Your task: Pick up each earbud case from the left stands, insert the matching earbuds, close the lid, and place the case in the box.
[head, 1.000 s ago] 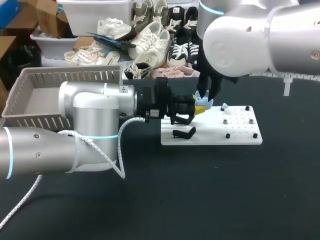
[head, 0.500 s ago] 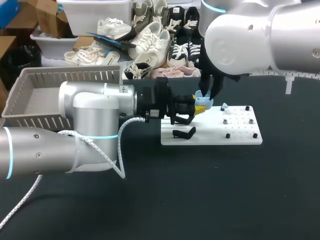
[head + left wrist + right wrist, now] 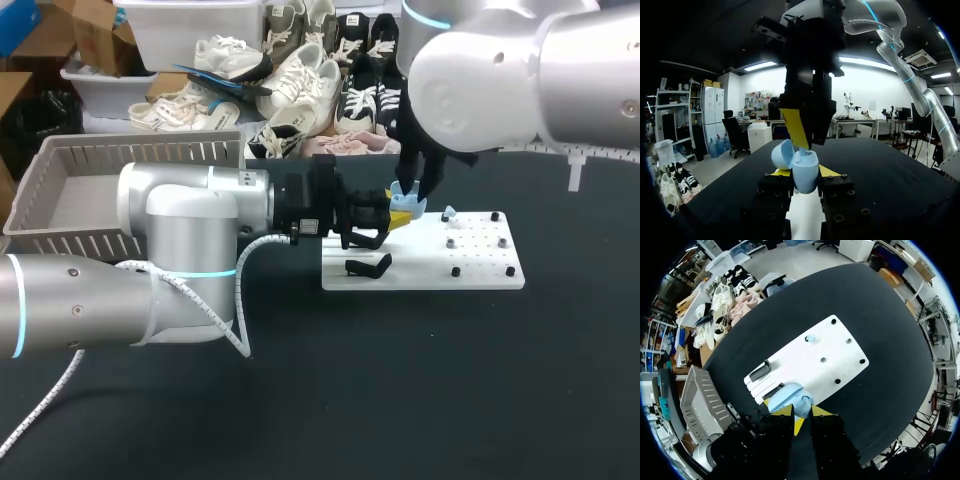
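Earbud case point(image 3: 790, 396) gripped in the left hand point(image 3: 805, 174) over the white stand board point(image 3: 480, 272)

The light-blue case, lid open, is clamped between both left fingers just above the board's end where the black stands are set. The right hand point(image 3: 801, 412) is poised directly over the case; whether it is open or closed cannot be told.

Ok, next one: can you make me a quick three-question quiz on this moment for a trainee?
1. True or false: the blue case has its lid shut.
2. Which arm's gripper can be seen to be shut on the case: A) left, B) right, C) both?
3. What does the small blue earbud sit on?

Key: 1 false, the lid stands open. 2 A, the left gripper has a finger on each side of it; whether the right one is open or closed cannot be told. 3 the white board.
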Tool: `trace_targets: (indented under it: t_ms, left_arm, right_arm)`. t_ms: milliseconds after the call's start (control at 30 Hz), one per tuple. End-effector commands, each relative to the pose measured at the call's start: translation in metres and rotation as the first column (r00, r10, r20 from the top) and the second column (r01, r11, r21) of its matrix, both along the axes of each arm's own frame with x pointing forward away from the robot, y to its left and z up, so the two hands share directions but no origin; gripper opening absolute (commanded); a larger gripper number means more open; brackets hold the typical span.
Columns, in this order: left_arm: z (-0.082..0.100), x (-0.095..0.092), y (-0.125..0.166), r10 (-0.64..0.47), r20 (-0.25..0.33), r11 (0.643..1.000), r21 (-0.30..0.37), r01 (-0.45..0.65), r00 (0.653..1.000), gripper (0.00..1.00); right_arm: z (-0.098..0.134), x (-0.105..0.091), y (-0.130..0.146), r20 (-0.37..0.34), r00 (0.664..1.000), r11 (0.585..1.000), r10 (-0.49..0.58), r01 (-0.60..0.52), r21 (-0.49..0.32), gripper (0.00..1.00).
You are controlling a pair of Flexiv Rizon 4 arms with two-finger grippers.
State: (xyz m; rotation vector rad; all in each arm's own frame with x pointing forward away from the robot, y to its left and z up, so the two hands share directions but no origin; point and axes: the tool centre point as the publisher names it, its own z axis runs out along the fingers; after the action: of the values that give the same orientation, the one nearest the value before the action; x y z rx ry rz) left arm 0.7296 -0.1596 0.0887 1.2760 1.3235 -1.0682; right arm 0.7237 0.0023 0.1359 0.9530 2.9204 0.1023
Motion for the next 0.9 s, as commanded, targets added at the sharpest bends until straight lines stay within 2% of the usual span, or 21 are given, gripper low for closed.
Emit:
trace_targets:
  t_ms: [33,500,633,900]
  left_arm:
    - [-0.0002,-0.0012,0.0005,0.004,0.002,1.000,-0.002,-0.004,1.000,0.00]
    - [-0.0002,-0.0012,0.0005,0.004,0.002,1.000,-0.002,-0.004,1.000,0.00]
    - [-0.0002,-0.0012,0.0005,0.004,0.002,1.000,-0.002,-0.004,1.000,0.00]
    - [-0.0002,-0.0012,0.0005,0.004,0.002,1.000,-0.002,-0.004,1.000,0.00]
  right_arm:
    - [-0.0026,0.0017,0.0008,-0.006,1.000,1.000,0.000,0.000,0.001,0.00]
    - [-0.0096,0.0008,-0.0023,-0.028,1.000,1.000,-0.004,0.005,0.027,0.00]
    - [-0.0098,0.0004,-0.0025,-0.030,1.000,1.000,-0.004,0.005,0.030,0.17]
    - [-0.0077,-0.0007,-0.0020,-0.028,1.000,1.000,-0.003,0.003,0.030,0.24]
